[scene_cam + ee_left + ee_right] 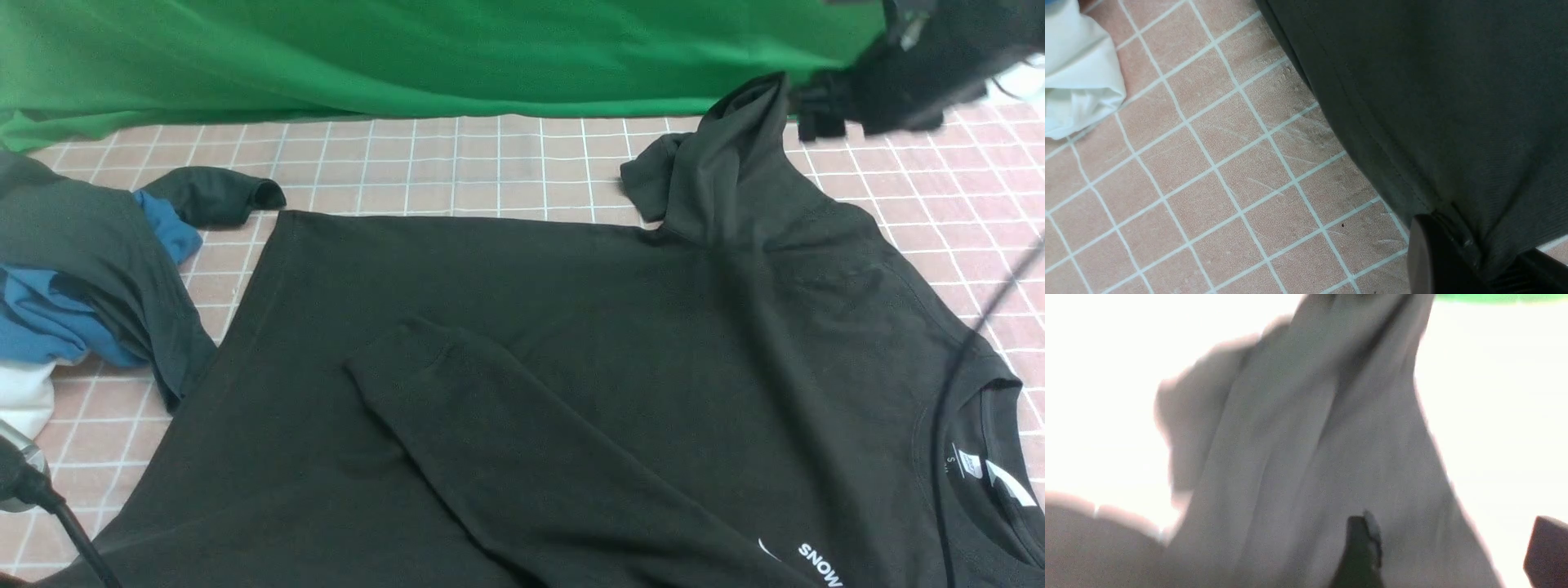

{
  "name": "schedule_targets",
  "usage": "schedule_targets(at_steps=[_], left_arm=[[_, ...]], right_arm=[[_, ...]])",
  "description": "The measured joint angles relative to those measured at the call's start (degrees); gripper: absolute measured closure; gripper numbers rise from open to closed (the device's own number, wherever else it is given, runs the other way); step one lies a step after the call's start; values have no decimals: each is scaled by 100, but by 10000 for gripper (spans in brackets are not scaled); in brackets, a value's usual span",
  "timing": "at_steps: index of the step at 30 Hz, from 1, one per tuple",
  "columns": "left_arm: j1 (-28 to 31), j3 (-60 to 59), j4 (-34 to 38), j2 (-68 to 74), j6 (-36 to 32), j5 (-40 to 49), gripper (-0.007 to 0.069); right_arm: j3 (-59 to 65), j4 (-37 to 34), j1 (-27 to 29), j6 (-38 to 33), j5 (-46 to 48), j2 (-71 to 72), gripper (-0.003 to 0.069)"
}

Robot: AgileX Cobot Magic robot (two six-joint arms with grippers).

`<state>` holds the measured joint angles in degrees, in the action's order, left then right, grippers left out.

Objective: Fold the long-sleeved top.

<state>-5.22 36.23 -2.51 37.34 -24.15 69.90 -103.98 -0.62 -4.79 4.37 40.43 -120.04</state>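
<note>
At 7 o'clock, nearest the robot, the left jaws are pinched tight on the hem of the long-sleeved top (571, 327), with cloth bunching between the fingers (1433, 257). The top lies flat across the pink gridded surface (457, 163), collar at 4 o'clock, one sleeve (506, 425) folded over the body. At 9 o'clock sits a heap of clothes (82, 245), grey, blue and white. At 1 o'clock the right jaws stand wide apart beside the other sleeve (735, 155), which peaks upward.

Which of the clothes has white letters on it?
The big black soft-knit long-sleeved top spread out in the middle. The bunched dark grey garment, blue cloth and white cloth at the left show none.
</note>
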Motion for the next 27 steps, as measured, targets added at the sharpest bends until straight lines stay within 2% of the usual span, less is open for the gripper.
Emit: schedule_targets(at_steps=[6, 12, 14, 19, 21, 22, 23, 24, 27], left_arm=[[0, 0, -57, 0, 0, 0, 575], [0, 0, -37, 0, 17, 0, 575], [0, 0, -32, 0, 17, 0, 575], [0, 0, -20, 0, 19, 0, 575], [0, 0, -20, 0, 24, 0, 575], [0, 0, -20, 0, 24, 0, 575], [0, 0, -15, 0, 24, 0, 575], [0, 0, -15, 0, 24, 0, 575], [0, 0, -15, 0, 24, 0, 575]], right_arm=[[-2405, -334, 182, -123, -146, -1737, 100], [-3911, -661, 189, -323, -353, -2877, 100], [-4120, -681, 189, -357, -527, -3124, 106], [-4203, -693, 193, -397, -795, -3425, 180], [-4203, -774, 193, -590, -851, -3478, 269], [-4203, -810, 193, -629, -856, -3478, 287], [-4209, -1013, 193, -870, -876, -3483, 382], [-4216, -1155, 193, -1014, -885, -3483, 442], [-4234, -1455, 193, -1300, -795, -3483, 566]])
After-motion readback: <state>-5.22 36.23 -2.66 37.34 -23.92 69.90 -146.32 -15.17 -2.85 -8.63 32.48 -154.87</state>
